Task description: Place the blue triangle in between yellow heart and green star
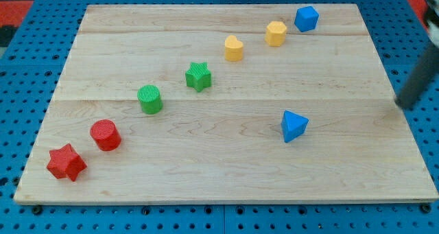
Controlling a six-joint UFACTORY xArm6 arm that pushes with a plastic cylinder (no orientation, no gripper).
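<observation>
Board (226, 172) first: pale wood, fills most of the view, sits on a blue pegboard (20, 76).

My rod comes in from the view's right edge, blurred; my tip (400, 105) sits near the board's right edge, well apart from every block. No gripper on this rig, just the rod, so nothing to open or close and nothing held.

Blocks run in a diagonal from bottom left to top right: red star (66, 162), red cylinder (105, 135), green cylinder (149, 99), green star (198, 76), yellow heart (234, 48), yellow hexagon (276, 33), blue cube (306, 18).

Blue triangle (293, 126) is off that line, alone, right of centre and lower down. It's to the left of my tip and a bit lower, w/ clear board between us.

Progress, as I judge it: nothing done yet. Triangle is nowhere near the gap; the heart and green star are near each other but apart, so there's a slot, though a narrow one. Left to do: get my tip to the triangle's lower-right side, push it up-left across open board, then ease it into the gap w/o knocking the heart or star.
</observation>
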